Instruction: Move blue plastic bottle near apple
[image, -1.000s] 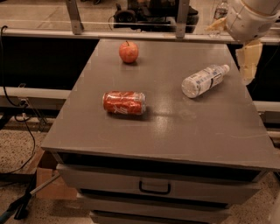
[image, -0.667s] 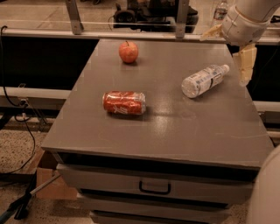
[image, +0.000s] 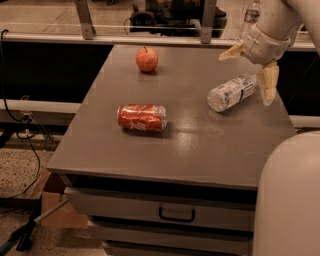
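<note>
The blue plastic bottle (image: 231, 92) lies on its side at the right of the grey table (image: 165, 150), its far end pointing back right. The apple (image: 147, 59) stands near the table's back edge, left of centre, well apart from the bottle. My gripper (image: 248, 69) hangs over the bottle's far end at the table's right side. It is open, with one pale finger (image: 231, 51) up and to the left and the other finger (image: 268, 84) just right of the bottle. It holds nothing.
A red soda can (image: 142, 117) lies on its side in the middle left of the table. A taller clear bottle (image: 251, 12) stands behind the table's back rail. My pale body (image: 287, 200) fills the lower right. A drawer handle (image: 176, 216) shows below the table front.
My gripper has moved left and a little down, closer over the bottle's far end. My body has come into view at the lower right. Bottle, can and apple have not moved.
</note>
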